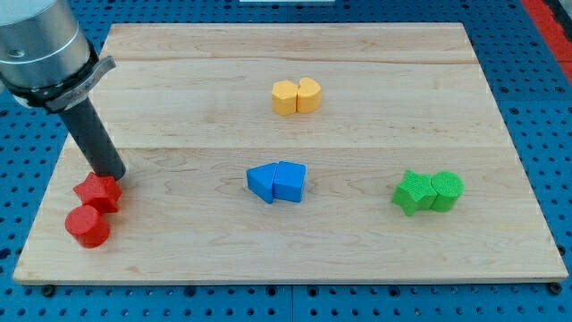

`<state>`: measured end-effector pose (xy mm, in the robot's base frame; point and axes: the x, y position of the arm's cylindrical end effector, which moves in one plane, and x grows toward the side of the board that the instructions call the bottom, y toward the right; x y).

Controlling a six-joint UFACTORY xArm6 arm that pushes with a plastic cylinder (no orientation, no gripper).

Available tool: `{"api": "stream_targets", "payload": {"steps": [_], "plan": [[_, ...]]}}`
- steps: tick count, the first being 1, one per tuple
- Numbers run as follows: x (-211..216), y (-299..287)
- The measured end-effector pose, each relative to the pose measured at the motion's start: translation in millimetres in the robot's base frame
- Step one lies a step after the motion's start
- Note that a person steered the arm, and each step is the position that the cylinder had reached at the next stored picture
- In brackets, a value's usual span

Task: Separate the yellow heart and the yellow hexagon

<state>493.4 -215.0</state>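
The yellow hexagon (284, 97) and the yellow heart (308, 94) sit side by side and touching, above the board's middle, hexagon on the view's left. My tip (113, 174) is far from them at the view's left. It rests against the top edge of a red star-shaped block (97, 192).
A red cylinder (87, 226) sits just below the red star, touching it. Two blue blocks (277, 182) touch at the board's centre. A green star-like block (412, 193) and a green cylinder (446, 190) touch at the right. The wooden board (286, 259) lies on a blue pegboard table.
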Motion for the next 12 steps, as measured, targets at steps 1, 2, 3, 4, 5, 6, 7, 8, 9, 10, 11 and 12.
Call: {"api": "stream_targets", "payload": {"steps": [1, 2, 3, 4, 5, 6, 7, 8, 9, 10, 11, 12], "plan": [[7, 0], [7, -1], [-28, 29], [-48, 132], [-50, 249], [-90, 335], [-152, 344], [-159, 301], [-154, 260], [-145, 225], [-124, 214], [-101, 201]]}}
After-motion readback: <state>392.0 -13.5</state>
